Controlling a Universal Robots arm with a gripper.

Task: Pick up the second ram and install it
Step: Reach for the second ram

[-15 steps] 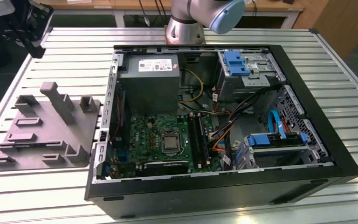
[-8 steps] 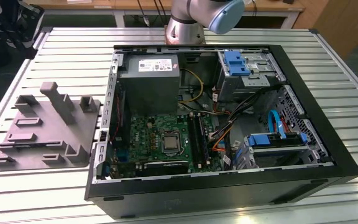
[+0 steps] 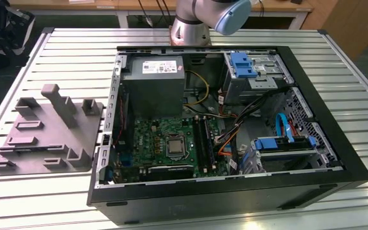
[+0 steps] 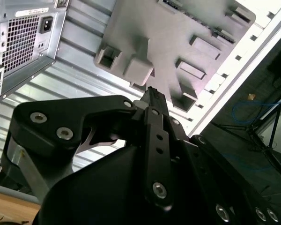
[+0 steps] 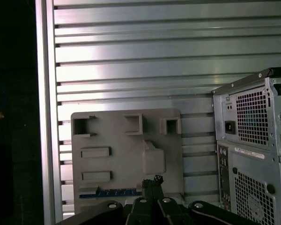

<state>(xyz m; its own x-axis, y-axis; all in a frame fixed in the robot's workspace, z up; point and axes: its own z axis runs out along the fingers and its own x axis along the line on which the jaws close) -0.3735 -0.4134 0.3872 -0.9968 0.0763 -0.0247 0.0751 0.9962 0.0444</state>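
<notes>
In the first wrist view the second ram [image 5: 113, 192], a long thin blue-black stick, lies flat along one edge of the grey tray [image 5: 126, 150]. My gripper [image 5: 152, 180] hangs above that edge of the tray, right beside one end of the stick and apart from it. Its fingers are pressed together with nothing between them. The second wrist view shows the same shut gripper [image 4: 152, 92] pointing down at the grey tray [image 4: 178, 37]. In the exterior view the tray [image 3: 43, 129] sits at the left of the open computer case [image 3: 222, 129].
The case lies open on a slatted metal table [image 3: 337, 57], showing the grey power supply [image 3: 153, 86], the motherboard with its silver processor socket [image 3: 174, 146] and long dark memory slots [image 3: 201, 136]. The case's rear panel [image 5: 253, 140] stands near the tray. The arm's base [image 3: 190, 24] is behind the case.
</notes>
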